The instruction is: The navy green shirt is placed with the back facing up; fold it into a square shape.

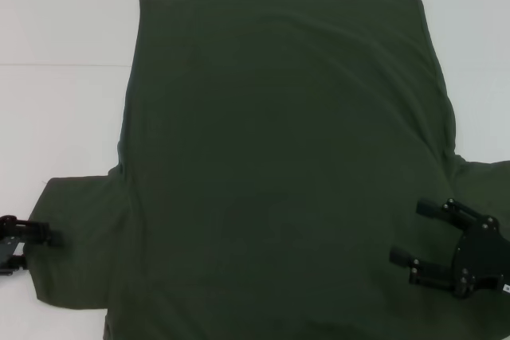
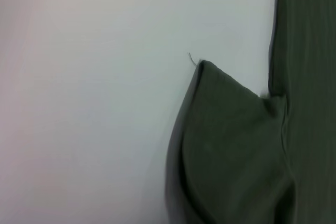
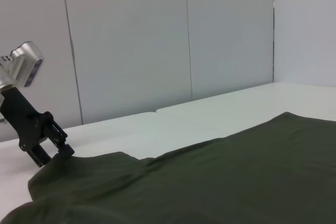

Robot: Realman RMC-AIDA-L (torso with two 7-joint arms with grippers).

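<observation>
Head view: we see the shirt (image 1: 279, 165) spread flat, plain side up, on the white table (image 1: 56, 21). It fills most of the frame, its straight hem toward the top and both sleeves reaching out near the lower corners.

The left gripper (image 1: 32, 240) sits at the lower left edge of the frame, at the outer edge of the left sleeve. Its fingers are still open and do not pinch the cloth yet. The right wrist view shows this same gripper (image 3: 55, 148) at its left side, black, its tip against the sleeve edge, where the cloth (image 3: 210, 182) rises slightly.

The right gripper (image 1: 421, 238) lies at the lower right of the head view, over the shirt by the right sleeve. Its two black fingers (image 1: 434, 209) are spread apart and point toward the middle of the garment.

The left wrist view shows part of the shirt's body and a sleeve (image 2: 236, 145) with its corner lifted a little off the table (image 2: 94, 103).
</observation>
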